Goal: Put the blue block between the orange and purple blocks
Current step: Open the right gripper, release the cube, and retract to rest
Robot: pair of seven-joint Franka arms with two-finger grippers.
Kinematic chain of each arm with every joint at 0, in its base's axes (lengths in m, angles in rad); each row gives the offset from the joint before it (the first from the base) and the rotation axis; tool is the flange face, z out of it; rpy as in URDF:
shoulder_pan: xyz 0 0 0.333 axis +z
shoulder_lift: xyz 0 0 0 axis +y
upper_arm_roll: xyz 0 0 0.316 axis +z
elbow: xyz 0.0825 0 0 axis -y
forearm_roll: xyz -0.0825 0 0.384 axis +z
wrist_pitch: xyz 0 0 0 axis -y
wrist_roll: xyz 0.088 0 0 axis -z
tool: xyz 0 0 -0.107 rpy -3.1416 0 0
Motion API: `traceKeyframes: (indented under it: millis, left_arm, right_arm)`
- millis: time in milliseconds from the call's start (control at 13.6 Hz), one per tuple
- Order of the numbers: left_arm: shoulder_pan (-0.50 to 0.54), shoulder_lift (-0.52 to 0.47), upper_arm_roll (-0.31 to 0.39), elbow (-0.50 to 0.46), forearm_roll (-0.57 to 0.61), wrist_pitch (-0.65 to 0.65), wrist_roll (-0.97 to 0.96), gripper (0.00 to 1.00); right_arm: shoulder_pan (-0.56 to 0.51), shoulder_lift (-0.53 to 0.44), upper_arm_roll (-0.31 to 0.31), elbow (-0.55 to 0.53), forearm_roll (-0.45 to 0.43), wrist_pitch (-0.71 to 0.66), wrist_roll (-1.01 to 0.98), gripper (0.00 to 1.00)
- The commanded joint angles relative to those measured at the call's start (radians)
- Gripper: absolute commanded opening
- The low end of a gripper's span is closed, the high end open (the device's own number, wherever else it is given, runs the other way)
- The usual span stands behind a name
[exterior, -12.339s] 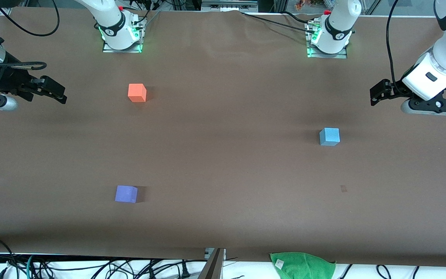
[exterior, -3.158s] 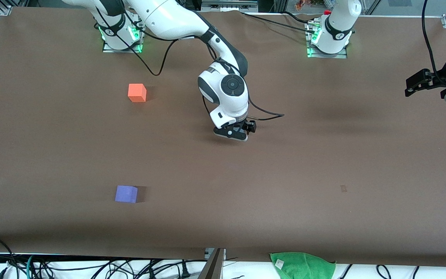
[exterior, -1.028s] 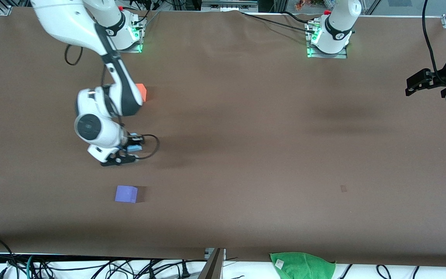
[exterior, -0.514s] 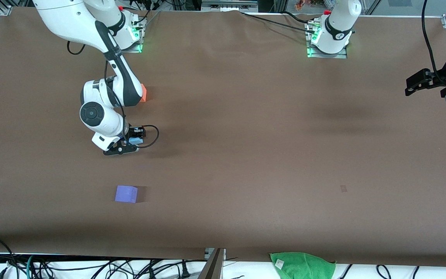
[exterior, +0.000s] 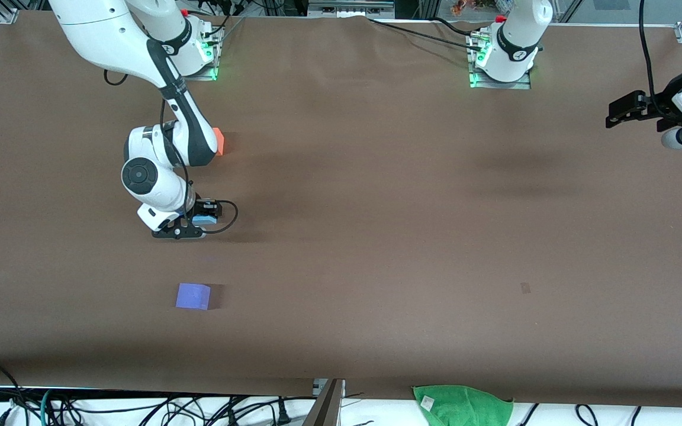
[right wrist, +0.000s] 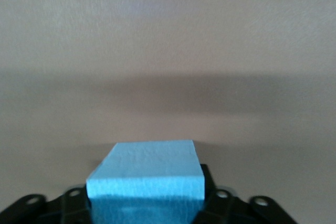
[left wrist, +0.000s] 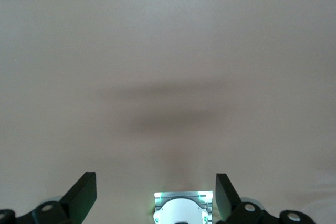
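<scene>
My right gripper (exterior: 190, 223): letting go of the blue block (exterior: 201, 219), over the table (exterior: 376, 236) between orange block (exterior: 218, 142) and purple block (exterior: 193, 296).
My left gripper (exterior: 619, 111): fingers spread, waiting at the left arm's table end.

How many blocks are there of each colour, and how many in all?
Blue block: 1
Orange block: 1
Purple block: 1
Total: 3

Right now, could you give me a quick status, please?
Right gripper letting go of blue block, between orange block and purple block. Left gripper open, waiting.
</scene>
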Motion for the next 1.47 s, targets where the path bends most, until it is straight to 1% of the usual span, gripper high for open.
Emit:
traceKeyframes:
  millis: [0, 147, 294, 367, 441, 514, 661, 734, 881, 1028, 1102, 1175, 1395]
  left_arm:
    - [0.004, 0.004, -0.007, 0.043, -0.008, -0.027, -0.010, 1.00]
    - [-0.005, 0.007, -0.007, 0.051, -0.008, -0.029, -0.010, 1.00]
    - [-0.007, 0.006, -0.021, 0.051, -0.011, -0.031, -0.010, 1.00]
    - [-0.007, 0.004, -0.030, 0.051, -0.009, -0.031, -0.010, 1.00]
    - [-0.007, 0.004, -0.048, 0.051, -0.005, -0.031, -0.012, 1.00]
    - [-0.005, 0.004, -0.051, 0.051, -0.005, -0.031, -0.012, 1.00]
    - [-0.007, 0.006, -0.062, 0.052, 0.011, -0.009, -0.010, 1.00]
    - [-0.007, 0.004, -0.070, 0.051, 0.039, 0.009, -0.009, 1.00]
    - [-0.007, 0.004, -0.080, 0.051, 0.044, 0.011, -0.010, 1.00]
    - [-0.007, 0.004, -0.094, 0.052, 0.046, 0.015, -0.012, 1.00]
    - [-0.007, 0.006, -0.094, 0.051, 0.046, 0.015, -0.012, 1.00]
    - [-0.004, 0.006, -0.093, 0.051, 0.047, 0.014, -0.010, 1.00]
    - [0.002, 0.006, -0.093, 0.051, 0.047, 0.014, -0.010, 1.00]
  right_arm:
    - [-0.011, -0.027, -0.001, 0.062, 0.013, -0.076, 0.025, 0.99]
    - [-0.010, -0.062, -0.002, 0.151, 0.011, -0.229, 0.030, 0.99]
    - [-0.011, -0.139, -0.005, 0.226, 0.008, -0.393, 0.036, 0.99]
    - [-0.010, -0.196, -0.016, 0.239, 0.005, -0.448, 0.034, 0.99]
    - [-0.011, -0.258, -0.018, 0.240, 0.000, -0.488, 0.030, 0.99]
    - [-0.011, -0.309, -0.019, 0.242, -0.006, -0.518, 0.027, 0.99]
    - [-0.010, -0.388, -0.030, 0.274, -0.012, -0.608, 0.016, 0.99]
    - [-0.010, -0.403, -0.031, 0.303, -0.013, -0.672, 0.008, 0.99]
    - [-0.010, -0.417, -0.030, 0.374, -0.015, -0.745, -0.030, 0.99]
    - [-0.011, -0.432, -0.038, 0.436, -0.023, -0.810, -0.131, 0.99]
    - [-0.011, -0.426, -0.071, 0.475, -0.013, -0.852, -0.166, 0.99]
    - [-0.010, -0.426, -0.082, 0.498, -0.012, -0.892, -0.182, 0.99]
    - [-0.002, -0.422, -0.073, 0.504, -0.071, -0.892, -0.177, 0.99]
